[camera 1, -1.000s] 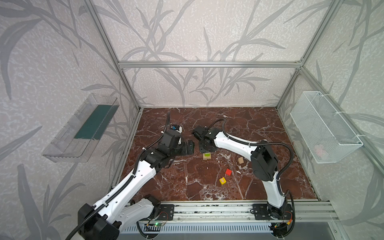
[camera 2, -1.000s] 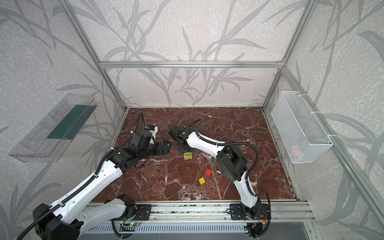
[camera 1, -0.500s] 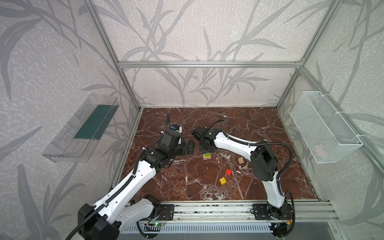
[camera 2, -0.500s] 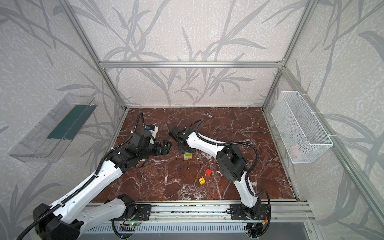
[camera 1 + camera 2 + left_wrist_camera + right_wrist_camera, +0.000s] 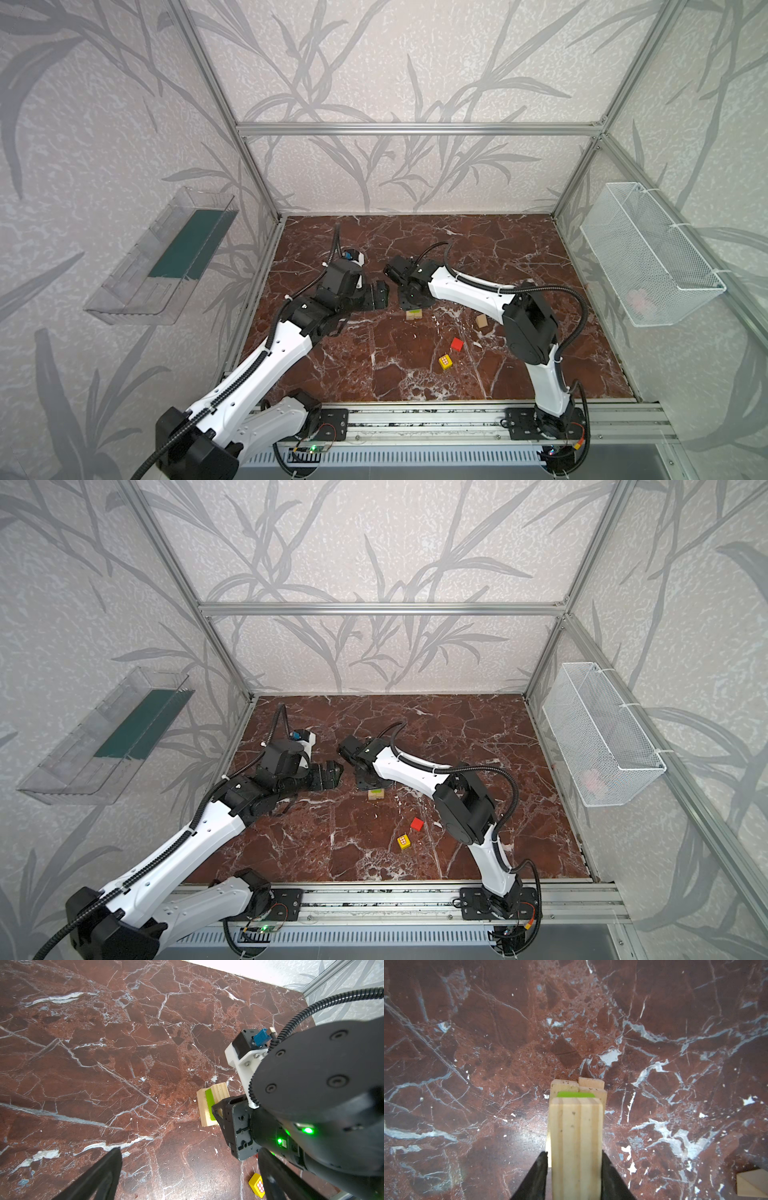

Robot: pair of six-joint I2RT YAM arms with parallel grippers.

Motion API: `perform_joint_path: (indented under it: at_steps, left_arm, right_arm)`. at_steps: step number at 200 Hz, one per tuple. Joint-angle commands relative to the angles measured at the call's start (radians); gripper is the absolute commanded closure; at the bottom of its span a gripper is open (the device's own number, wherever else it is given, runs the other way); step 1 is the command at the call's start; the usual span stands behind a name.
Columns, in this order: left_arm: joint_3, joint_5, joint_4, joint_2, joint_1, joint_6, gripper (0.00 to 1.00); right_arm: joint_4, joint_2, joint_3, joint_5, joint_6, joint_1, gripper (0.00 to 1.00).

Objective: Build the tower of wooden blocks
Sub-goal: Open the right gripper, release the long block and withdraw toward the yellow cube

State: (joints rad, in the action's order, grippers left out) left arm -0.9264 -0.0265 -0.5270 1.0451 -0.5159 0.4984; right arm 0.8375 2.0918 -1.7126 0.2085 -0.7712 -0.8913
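Observation:
The wood block tower is a low stack on the marble floor: tan bars side by side with a lime-green bar on them. My right gripper points down over it, shut on a tan wooden bar that lies lengthwise over the green one. My left gripper hovers just left of the stack, open and empty. A red cube and a yellow patterned cube lie loose nearer the front.
A loose tan block lies right of the stack, beside the right arm. A white wire basket hangs on the right wall and a clear tray on the left wall. An aluminium rail runs along the front.

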Motion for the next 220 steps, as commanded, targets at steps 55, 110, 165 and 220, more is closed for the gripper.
perform_joint_path:
  at_steps: [55, 110, 165, 220]
  left_arm:
    - [0.01, 0.008, 0.002, -0.005, 0.005, 0.003, 0.0]
    - [0.01, 0.011, -0.001, -0.002, 0.005, 0.003, 0.01]
    - [0.002, 0.031, -0.013, -0.019, 0.005, 0.018, 0.01]
    - [0.006, 0.049, -0.055, -0.012, -0.019, 0.103, 0.01]
  right_arm:
    - [-0.002, -0.066, 0.014, -0.007, -0.013, -0.006, 0.59]
    - [-0.016, -0.103, 0.044, -0.002, -0.012, -0.006, 0.56]
    - [-0.085, -0.23, 0.156, -0.064, 0.013, 0.022, 0.43]
    - [-0.191, -0.438, 0.387, -0.16, 0.105, 0.064, 0.31]
